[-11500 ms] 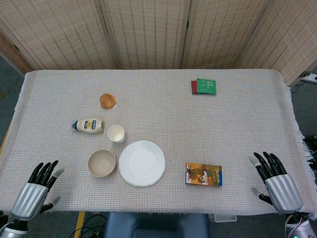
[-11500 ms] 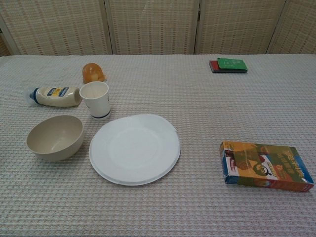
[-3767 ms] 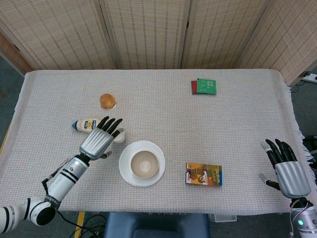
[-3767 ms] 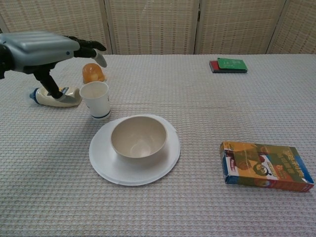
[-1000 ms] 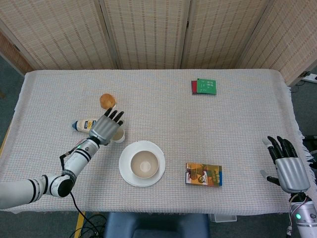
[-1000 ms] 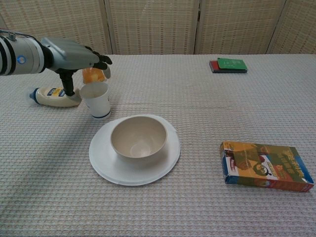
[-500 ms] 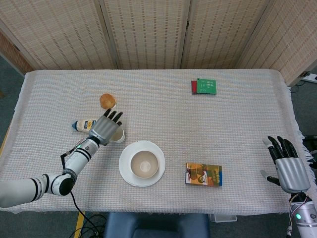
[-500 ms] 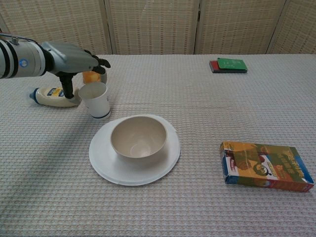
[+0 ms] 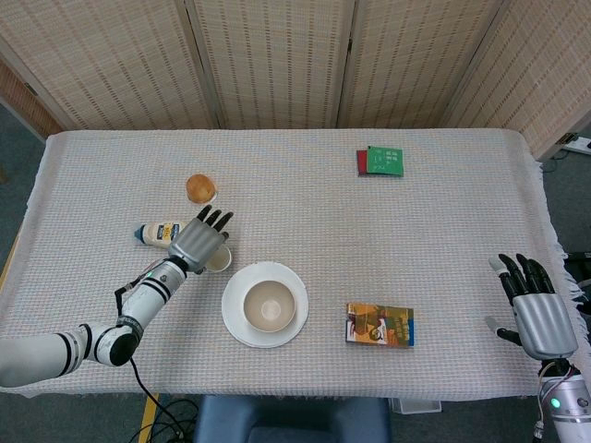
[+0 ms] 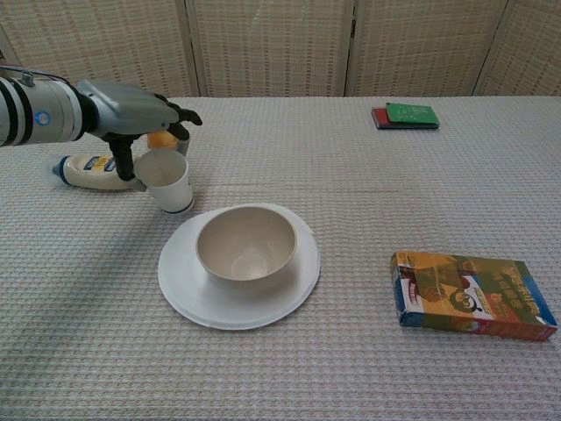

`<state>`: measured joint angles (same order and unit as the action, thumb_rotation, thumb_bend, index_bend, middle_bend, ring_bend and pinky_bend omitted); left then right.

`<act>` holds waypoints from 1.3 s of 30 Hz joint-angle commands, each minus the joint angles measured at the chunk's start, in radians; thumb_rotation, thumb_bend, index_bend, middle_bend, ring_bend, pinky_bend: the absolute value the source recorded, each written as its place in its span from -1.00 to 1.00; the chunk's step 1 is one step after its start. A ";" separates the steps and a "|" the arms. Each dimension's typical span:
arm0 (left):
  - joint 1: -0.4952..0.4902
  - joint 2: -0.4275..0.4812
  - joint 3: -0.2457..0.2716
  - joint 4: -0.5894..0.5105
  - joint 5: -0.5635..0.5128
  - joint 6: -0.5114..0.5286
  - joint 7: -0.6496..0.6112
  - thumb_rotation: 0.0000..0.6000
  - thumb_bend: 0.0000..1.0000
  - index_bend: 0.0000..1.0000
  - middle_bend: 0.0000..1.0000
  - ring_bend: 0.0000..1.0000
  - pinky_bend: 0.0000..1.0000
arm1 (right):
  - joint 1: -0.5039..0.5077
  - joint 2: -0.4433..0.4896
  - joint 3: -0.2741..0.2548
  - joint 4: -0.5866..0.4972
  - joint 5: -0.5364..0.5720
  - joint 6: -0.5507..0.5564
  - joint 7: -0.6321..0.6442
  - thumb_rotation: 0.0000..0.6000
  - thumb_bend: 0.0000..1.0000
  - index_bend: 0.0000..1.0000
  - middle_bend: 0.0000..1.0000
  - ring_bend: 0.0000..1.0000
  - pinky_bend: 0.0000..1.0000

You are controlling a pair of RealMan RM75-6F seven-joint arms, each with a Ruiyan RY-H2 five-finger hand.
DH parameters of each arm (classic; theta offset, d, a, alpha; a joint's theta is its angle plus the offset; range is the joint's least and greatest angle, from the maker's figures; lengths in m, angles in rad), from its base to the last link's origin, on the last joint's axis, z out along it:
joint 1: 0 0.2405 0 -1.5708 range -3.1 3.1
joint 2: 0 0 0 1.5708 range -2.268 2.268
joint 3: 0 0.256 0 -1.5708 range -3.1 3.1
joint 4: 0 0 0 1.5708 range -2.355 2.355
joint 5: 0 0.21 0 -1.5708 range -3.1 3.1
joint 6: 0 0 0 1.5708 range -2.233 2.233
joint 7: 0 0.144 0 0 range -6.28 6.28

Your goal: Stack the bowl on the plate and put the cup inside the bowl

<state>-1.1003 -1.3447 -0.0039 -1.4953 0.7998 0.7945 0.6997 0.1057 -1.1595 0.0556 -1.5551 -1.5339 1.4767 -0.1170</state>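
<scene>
The cup point(image 10: 166, 180) now tilts under your left hand point(image 10: 131, 110), thumb on its near side and fingers over the rim; half a second ago it stood upright, so the grasp is forming (no lift yet). The bowl point(image 10: 245, 243) sits on the plate point(image 10: 294, 285), right of that hand. Your right hand point(image 9: 537, 314) idles at the desk point(image 9: 443, 240) edge, fingers spread, empty.

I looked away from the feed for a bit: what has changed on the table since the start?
The bowl moved from the cloth left of the plate onto it. The left hand came up from the table's near edge to the paper cup, which now tilts with the thumb at its rim; a firm grip isn't clear. The right hand shifted a little forward and right; the mayonnaise bottle, snack box and green and red cards stayed put.
</scene>
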 commanded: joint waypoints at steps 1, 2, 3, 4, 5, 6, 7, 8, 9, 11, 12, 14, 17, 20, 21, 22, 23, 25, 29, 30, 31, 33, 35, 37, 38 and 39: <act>-0.001 0.016 -0.005 -0.031 0.005 0.019 0.008 1.00 -0.53 -0.18 -1.00 -1.00 -0.89 | 0.000 0.001 -0.001 -0.001 -0.002 0.000 0.003 1.00 -0.67 -0.82 -0.84 -0.99 -0.85; -0.001 0.021 -0.006 -0.039 0.004 0.024 0.012 1.00 -0.53 -0.17 -1.00 -1.00 -0.89 | 0.000 0.002 -0.002 -0.001 -0.002 0.000 0.004 1.00 -0.67 -0.82 -0.84 -0.99 -0.85; -0.002 0.026 -0.006 -0.049 0.001 0.030 0.018 1.00 -0.53 -0.16 -1.00 -1.00 -0.89 | -0.001 0.003 -0.002 -0.001 -0.003 0.000 0.006 1.00 -0.67 -0.82 -0.84 -0.99 -0.85; -0.003 0.033 -0.007 -0.064 -0.004 0.038 0.026 1.00 -0.53 -0.16 -1.00 -1.00 -0.89 | -0.001 0.004 -0.002 -0.001 -0.004 0.001 0.009 1.00 -0.67 -0.82 -0.84 -0.99 -0.85; -0.004 0.039 -0.009 -0.077 -0.008 0.045 0.032 1.00 -0.53 -0.15 -1.00 -1.00 -0.89 | -0.002 0.005 -0.002 -0.001 -0.004 0.002 0.010 1.00 -0.67 -0.82 -0.84 -0.99 -0.85; -0.004 0.046 -0.009 -0.092 -0.013 0.053 0.038 1.00 -0.53 -0.15 -1.00 -1.00 -0.89 | -0.002 0.005 -0.002 -0.001 -0.005 0.003 0.012 1.00 -0.67 -0.82 -0.84 -0.99 -0.85; -0.005 0.056 -0.010 -0.115 -0.021 0.064 0.048 1.00 -0.53 -0.14 -1.00 -1.00 -0.89 | -0.002 0.006 -0.002 0.000 -0.006 0.004 0.013 1.00 -0.67 -0.82 -0.84 -0.99 -0.85; -0.005 0.065 -0.011 -0.134 -0.028 0.073 0.055 1.00 -0.53 -0.14 -1.00 -1.00 -0.89 | -0.003 0.006 -0.002 0.000 -0.006 0.005 0.015 1.00 -0.67 -0.82 -0.84 -0.99 -0.85; -0.006 0.075 -0.011 -0.154 -0.034 0.082 0.064 1.00 -0.53 -0.14 -1.00 -1.00 -0.89 | -0.003 0.006 -0.003 0.000 -0.007 0.005 0.016 1.00 -0.67 -0.82 -0.84 -0.99 -0.85; -0.011 0.099 -0.010 -0.200 -0.051 0.108 0.096 1.00 -0.53 -0.13 -1.00 -1.00 -0.89 | -0.002 0.006 -0.003 0.002 -0.010 0.006 0.018 1.00 -0.67 -0.82 -0.84 -0.99 -0.85; -0.015 0.109 -0.010 -0.218 -0.065 0.118 0.111 1.00 -0.53 -0.13 -1.00 -1.00 -0.89 | -0.002 0.006 -0.004 0.003 -0.011 0.006 0.018 1.00 -0.67 -0.82 -0.84 -0.99 -0.85; -0.026 0.129 -0.015 -0.257 -0.112 0.133 0.139 1.00 -0.53 -0.13 -1.00 -1.00 -0.89 | 0.000 0.005 -0.002 0.007 -0.008 0.002 0.020 1.00 -0.67 -0.82 -0.84 -0.99 -0.85; -0.045 0.150 -0.019 -0.306 -0.174 0.151 0.176 1.00 -0.53 -0.13 -1.00 -1.00 -0.89 | 0.006 0.005 -0.002 0.007 -0.004 -0.010 0.023 1.00 -0.67 -0.82 -0.84 -0.99 -0.85; -0.058 0.180 -0.026 -0.373 -0.220 0.172 0.194 1.00 -0.53 -0.12 -1.00 -1.00 -0.89 | 0.011 0.005 -0.003 0.008 -0.004 -0.021 0.025 1.00 -0.67 -0.82 -0.84 -0.99 -0.85; -0.061 0.191 -0.030 -0.395 -0.233 0.180 0.194 1.00 -0.53 -0.12 -1.00 -1.00 -0.89 | 0.012 0.005 -0.004 0.008 -0.005 -0.025 0.026 1.00 -0.67 -0.82 -0.84 -0.99 -0.85; -0.064 0.207 -0.036 -0.426 -0.250 0.190 0.194 1.00 -0.53 -0.11 -1.00 -1.00 -0.89 | 0.014 0.006 -0.005 0.008 -0.005 -0.028 0.028 1.00 -0.67 -0.82 -0.84 -0.99 -0.85; -0.066 0.218 -0.040 -0.449 -0.261 0.196 0.193 1.00 -0.53 -0.11 -1.00 -1.00 -0.89 | 0.015 0.007 -0.005 0.008 -0.005 -0.030 0.030 1.00 -0.67 -0.82 -0.84 -0.99 -0.85; -0.074 0.245 -0.048 -0.503 -0.294 0.207 0.193 1.00 -0.53 -0.11 -1.00 -1.00 -0.89 | 0.017 0.008 -0.006 0.009 -0.008 -0.032 0.035 1.00 -0.67 -0.82 -0.84 -0.99 -0.85; -0.091 0.279 -0.064 -0.582 -0.335 0.227 0.192 1.00 -0.53 -0.12 -1.00 -1.00 -0.89 | 0.021 0.011 -0.010 0.010 -0.017 -0.036 0.047 1.00 -0.67 -0.82 -0.84 -0.99 -0.85; -0.097 0.281 -0.066 -0.596 -0.339 0.236 0.198 1.00 -0.53 -0.12 -1.00 -1.00 -0.89 | 0.022 0.011 -0.011 0.011 -0.020 -0.037 0.050 1.00 -0.67 -0.82 -0.84 -0.99 -0.85; -0.102 0.281 -0.067 -0.608 -0.345 0.246 0.204 1.00 -0.53 -0.12 -1.00 -1.00 -0.89 | 0.024 0.012 -0.011 0.013 -0.022 -0.039 0.053 1.00 -0.67 -0.82 -0.84 -0.99 -0.85; -0.116 0.270 -0.074 -0.630 -0.363 0.267 0.216 1.00 -0.53 -0.11 -1.00 -1.00 -0.89 | 0.029 0.013 -0.011 0.018 -0.021 -0.047 0.066 1.00 -0.67 -0.82 -0.84 -0.99 -0.85; -0.132 0.252 -0.083 -0.645 -0.391 0.280 0.220 1.00 -0.53 -0.11 -1.00 -1.00 -0.89 | 0.035 0.017 -0.008 0.023 -0.018 -0.054 0.082 1.00 -0.67 -0.82 -0.84 -0.99 -0.85; -0.149 0.229 -0.094 -0.652 -0.418 0.292 0.225 1.00 -0.53 -0.11 -1.00 -1.00 -0.89 | 0.039 0.022 -0.006 0.028 -0.019 -0.058 0.103 1.00 -0.67 -0.82 -0.84 -0.99 -0.85; -0.157 0.219 -0.097 -0.655 -0.429 0.298 0.229 1.00 -0.53 -0.11 -1.00 -1.00 -0.89 | 0.040 0.024 -0.006 0.030 -0.021 -0.058 0.112 1.00 -0.67 -0.82 -0.84 -0.99 -0.85; -0.164 0.208 -0.099 -0.657 -0.438 0.305 0.234 1.00 -0.53 -0.11 -1.00 -1.00 -0.89 | 0.041 0.026 -0.007 0.033 -0.024 -0.056 0.121 1.00 -0.67 -0.82 -0.84 -0.99 -0.85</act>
<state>-1.2497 -1.1194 -0.0945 -2.1443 0.3790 1.0862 0.9245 0.1436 -1.1375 0.0482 -1.5270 -1.5549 1.4213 -0.0064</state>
